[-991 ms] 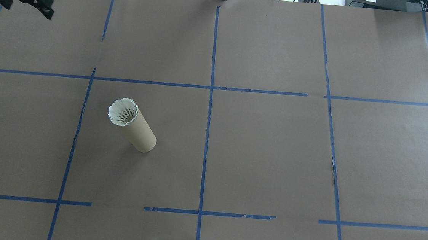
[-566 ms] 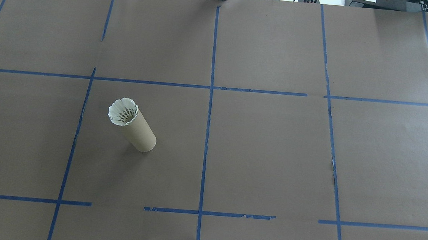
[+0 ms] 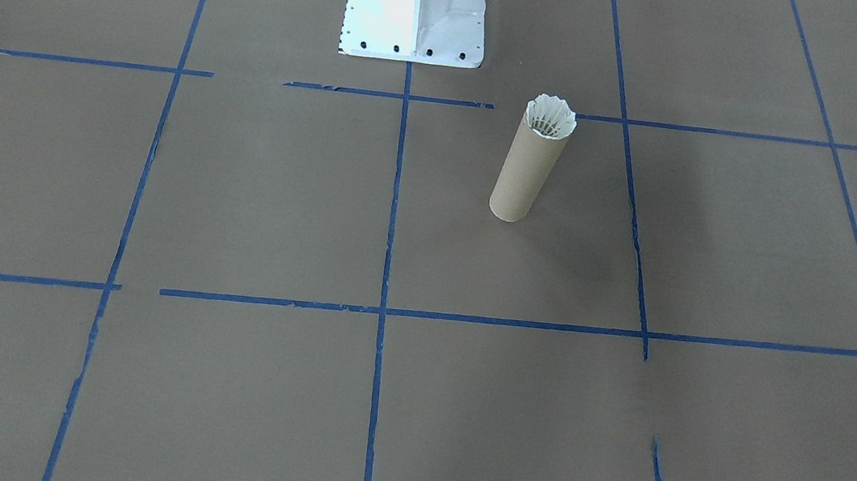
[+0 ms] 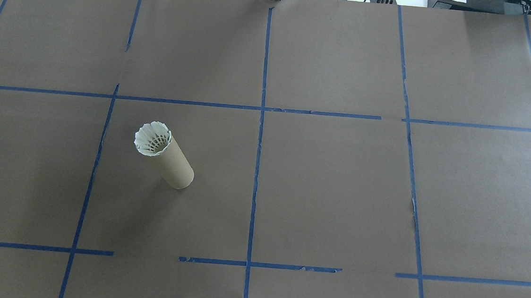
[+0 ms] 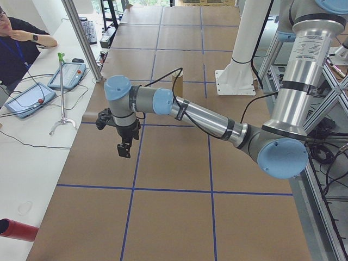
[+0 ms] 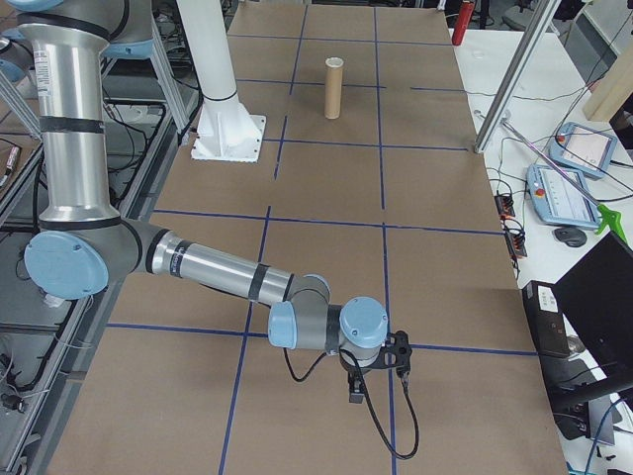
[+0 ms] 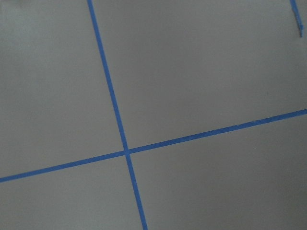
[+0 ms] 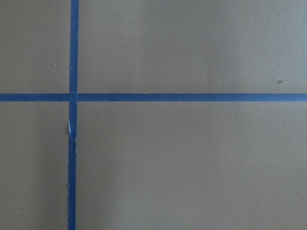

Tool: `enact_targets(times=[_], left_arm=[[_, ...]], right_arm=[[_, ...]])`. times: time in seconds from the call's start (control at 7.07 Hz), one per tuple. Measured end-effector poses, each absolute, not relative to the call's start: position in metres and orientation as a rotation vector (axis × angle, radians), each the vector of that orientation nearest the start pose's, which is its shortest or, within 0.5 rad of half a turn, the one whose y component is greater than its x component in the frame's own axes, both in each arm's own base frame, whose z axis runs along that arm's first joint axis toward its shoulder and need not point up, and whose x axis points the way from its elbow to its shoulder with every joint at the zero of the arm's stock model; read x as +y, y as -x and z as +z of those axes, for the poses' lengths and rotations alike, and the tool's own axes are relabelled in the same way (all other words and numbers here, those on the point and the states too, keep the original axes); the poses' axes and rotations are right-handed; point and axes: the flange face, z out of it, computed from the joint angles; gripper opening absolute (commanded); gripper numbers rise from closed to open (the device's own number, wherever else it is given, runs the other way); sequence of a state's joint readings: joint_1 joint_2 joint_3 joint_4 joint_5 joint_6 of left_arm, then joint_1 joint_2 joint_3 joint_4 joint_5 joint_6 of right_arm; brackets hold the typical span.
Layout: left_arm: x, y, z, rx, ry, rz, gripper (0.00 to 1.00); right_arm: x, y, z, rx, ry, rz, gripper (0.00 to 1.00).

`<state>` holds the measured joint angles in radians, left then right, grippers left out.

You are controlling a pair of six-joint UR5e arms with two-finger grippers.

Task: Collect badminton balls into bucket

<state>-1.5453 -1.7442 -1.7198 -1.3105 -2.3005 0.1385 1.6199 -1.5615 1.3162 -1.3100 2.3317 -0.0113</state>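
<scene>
The brown cardboard tube (image 4: 174, 165) stands upright on the paper-covered table, left of centre in the overhead view. A white feather shuttlecock (image 4: 151, 138) sits in its mouth with the skirt flaring above the rim; its cork tip is hidden inside. The tube (image 3: 522, 178) and shuttlecock (image 3: 550, 116) also show in the front-facing view. My left gripper (image 5: 124, 147) hangs far from the tube over the table's left end. At the opposite end my right gripper (image 6: 356, 389) hovers high. Both appear only in side views, so I cannot tell whether either is open or shut.
Blue tape lines grid the brown paper. The white robot base (image 3: 417, 2) stands at the near table edge. A person (image 5: 22, 43), teach pendants (image 5: 27, 100) and a red cylinder (image 5: 16, 229) are on the white bench along the far side.
The left gripper, seen at the overhead view's top left corner a second ago, has moved out of that view. Tube and shuttlecock have not moved.
</scene>
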Motion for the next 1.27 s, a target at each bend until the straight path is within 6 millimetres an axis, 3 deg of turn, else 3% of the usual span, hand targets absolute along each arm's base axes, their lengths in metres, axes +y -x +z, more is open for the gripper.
enact_targets(times=[0.28,0.57,0.99,1.27], left_arm=[[-0.534,0.046,0.583,0.846,-0.018,0.135,1.00],[-0.523,0.044,0.616,0.896,0.043,0.103,1.00],[-0.507,0.048,0.643,0.832,0.090,0.088,1.00],[-0.502,0.053,0.644,0.779,0.058,0.111,1.00]], right_arm=[[-0.481,-0.088,0.753,-0.760,-0.037,0.031,1.00],[-0.481,-0.088,0.753,-0.760,-0.038,0.030,1.00],[-0.481,-0.088,0.753,-0.760,-0.037,0.031,1.00],[-0.481,-0.088,0.753,-0.760,-0.037,0.030,1.00]])
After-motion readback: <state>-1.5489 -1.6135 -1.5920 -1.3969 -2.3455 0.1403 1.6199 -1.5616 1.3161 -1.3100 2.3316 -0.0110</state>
